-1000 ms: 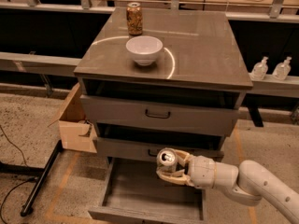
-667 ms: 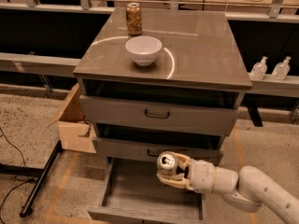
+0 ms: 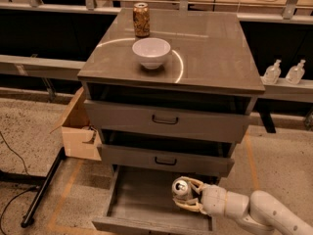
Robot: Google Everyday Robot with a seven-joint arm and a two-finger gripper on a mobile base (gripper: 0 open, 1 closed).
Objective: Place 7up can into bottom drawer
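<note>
The 7up can (image 3: pixel 181 188) shows its silver top and is held in my gripper (image 3: pixel 188 198), which is shut on it. My white arm comes in from the lower right. The can hangs over the right part of the open bottom drawer (image 3: pixel 142 202), a wide shallow tray with a grey wood-grain floor, pulled out at the foot of the cabinet. Whether the can touches the drawer floor cannot be told.
The grey cabinet top (image 3: pixel 210 53) bears a white bowl (image 3: pixel 151 52) and a brown-gold can (image 3: pixel 141 19). Two upper drawers (image 3: pixel 166 121) with dark handles stand slightly out. A cardboard box (image 3: pixel 80 131) sits at the left, with a black pole (image 3: pixel 41 190) on the floor. Two bottles (image 3: pixel 283 72) stand at the right.
My gripper with the can has sunk a little lower and slightly rightward over the bottom drawer. Nothing else has moved.
</note>
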